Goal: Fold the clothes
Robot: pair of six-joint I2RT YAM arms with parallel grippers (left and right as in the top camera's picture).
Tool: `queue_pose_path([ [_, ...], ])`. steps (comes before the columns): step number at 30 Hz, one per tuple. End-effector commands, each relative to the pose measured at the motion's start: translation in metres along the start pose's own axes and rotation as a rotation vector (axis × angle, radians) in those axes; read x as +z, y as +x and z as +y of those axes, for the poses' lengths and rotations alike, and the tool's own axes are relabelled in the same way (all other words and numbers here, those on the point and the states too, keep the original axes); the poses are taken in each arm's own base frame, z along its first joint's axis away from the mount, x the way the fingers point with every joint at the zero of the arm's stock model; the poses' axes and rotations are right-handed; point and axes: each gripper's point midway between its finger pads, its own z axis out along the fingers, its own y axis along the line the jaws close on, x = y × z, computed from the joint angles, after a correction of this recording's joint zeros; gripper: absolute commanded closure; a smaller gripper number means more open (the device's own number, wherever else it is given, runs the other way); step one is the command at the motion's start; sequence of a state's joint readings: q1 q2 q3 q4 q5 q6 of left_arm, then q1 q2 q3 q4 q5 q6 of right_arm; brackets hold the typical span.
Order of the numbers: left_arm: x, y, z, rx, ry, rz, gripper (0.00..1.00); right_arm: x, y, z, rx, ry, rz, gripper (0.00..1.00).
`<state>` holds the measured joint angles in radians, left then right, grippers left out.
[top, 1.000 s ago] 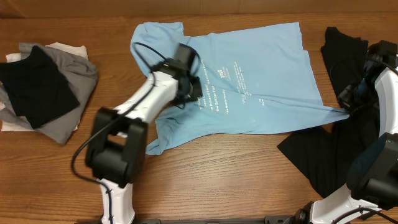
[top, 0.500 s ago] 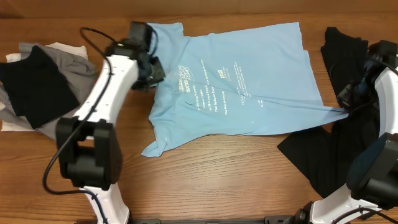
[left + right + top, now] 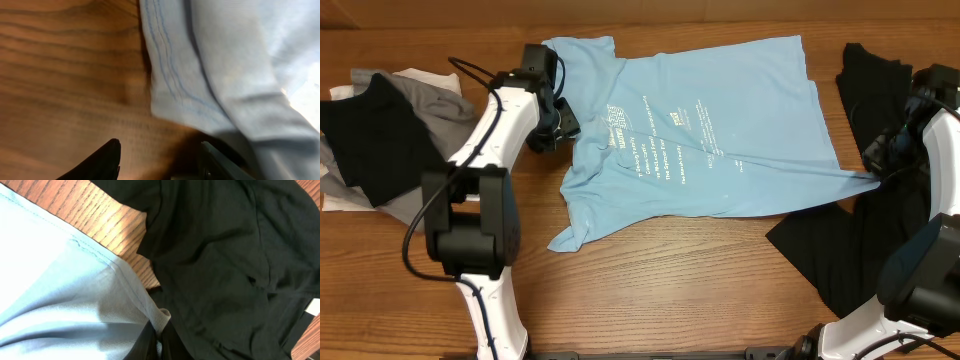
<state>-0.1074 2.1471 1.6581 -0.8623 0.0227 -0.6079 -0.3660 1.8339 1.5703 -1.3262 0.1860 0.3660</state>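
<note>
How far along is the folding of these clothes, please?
Nothing looks folded: the light-blue T-shirt lies spread, print up. In hand: the right gripper pinches its edge, the left gripper stands open at the opposite side. Left: folding it, the black garment and the grey-black-white pile.

Five garments or more, two arms, one surface.
One light-blue cotton T-shirt (image 3: 740,120) with small white print; one heap of three: one black garment (image 3: 375,135), one grey garment (image 3: 450,115), one white garment (image 3: 420,77); black cloth (image 3: 860,240) at the right, one piece or two, unclear; two white-and-black robot arms, left arm (image 3: 495,130) and right arm (image 3: 940,140); one brown wooden surface (image 3: 700,280).
</note>
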Motion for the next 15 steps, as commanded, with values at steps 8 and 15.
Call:
queue_pose_path([
  [8,0.038,-0.025,0.001,-0.055,0.034,-0.055,0.48,-0.001,-0.001,0.0,0.003,-0.007,-0.004,0.96],
  [15,0.042,-0.028,-0.001,-0.024,0.066,-0.041,0.96,-0.001,-0.001,0.0,0.003,-0.007,-0.004,0.96],
])
